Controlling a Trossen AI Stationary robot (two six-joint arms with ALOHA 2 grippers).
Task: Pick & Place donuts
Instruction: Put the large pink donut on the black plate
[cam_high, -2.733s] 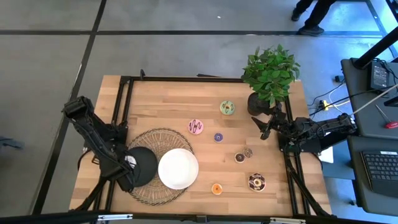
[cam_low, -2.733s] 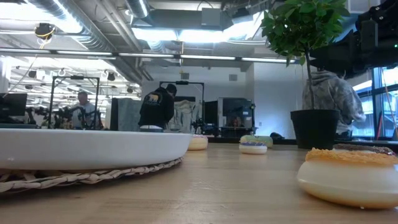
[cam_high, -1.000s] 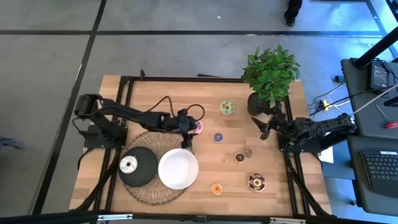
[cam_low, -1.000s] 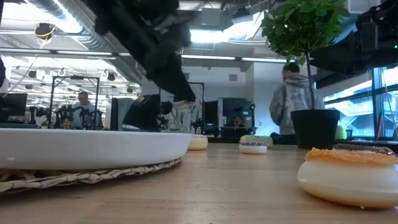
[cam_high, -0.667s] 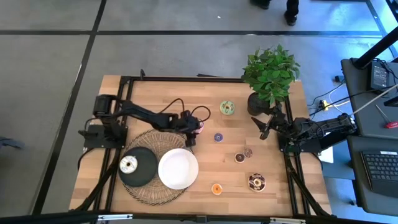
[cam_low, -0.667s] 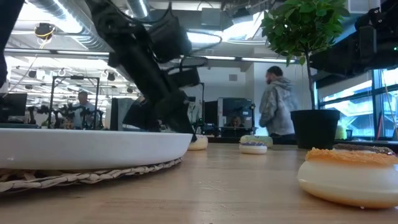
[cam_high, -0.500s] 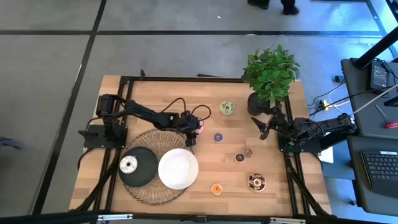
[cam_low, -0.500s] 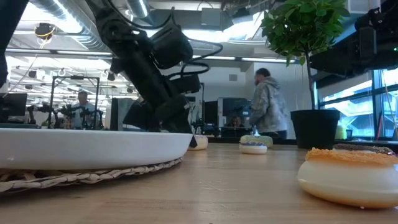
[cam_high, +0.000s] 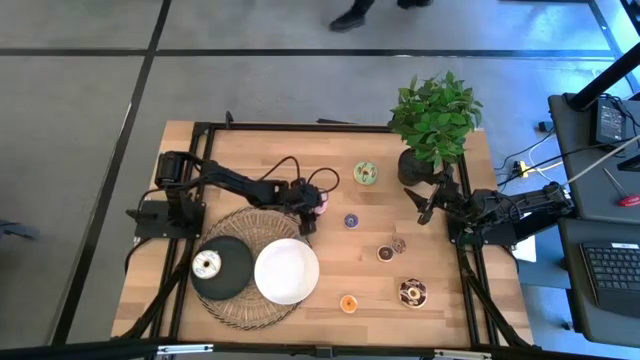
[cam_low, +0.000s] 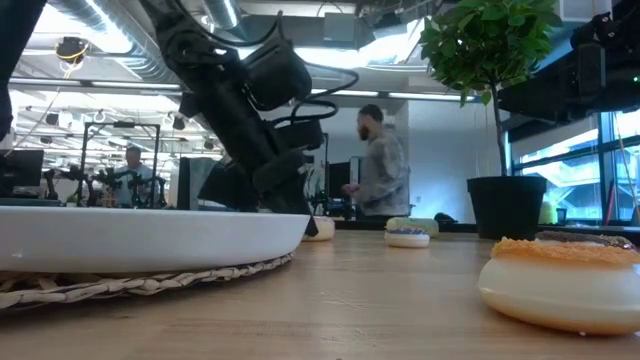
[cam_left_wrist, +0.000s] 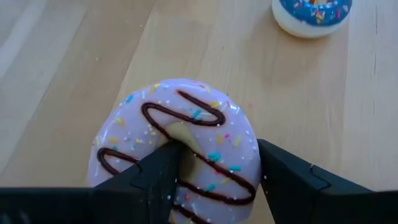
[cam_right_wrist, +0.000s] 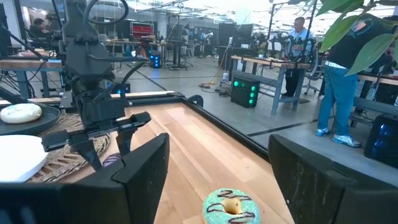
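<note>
The lilac-pink donut with dark drizzle lies flat on the wood just beyond the wicker mat. My left gripper is down on it, not yet shut on its ring. A white donut lies on the black plate. The green, blue, two small brown, orange and dark sprinkled donuts lie loose on the table. My right gripper waits open at the table's right edge by the plant pot. My left gripper has one finger in the pink donut's hole and the other outside its rim, still open around one side of the ring. The fingers come from above, slanting from the table's left. The donut lies flat on the table.
A white plate sits beside the black one on the wicker mat. A potted plant stands at the far right corner. Bare wood lies along the far left part of the table. A person walks in the room behind.
My left gripper has come down and well toward the table's right onto the pink donut, its arm swinging toward the far edge; for the last half second it has kept still. The donut has not shifted. A person behind the table has walked leftward.
</note>
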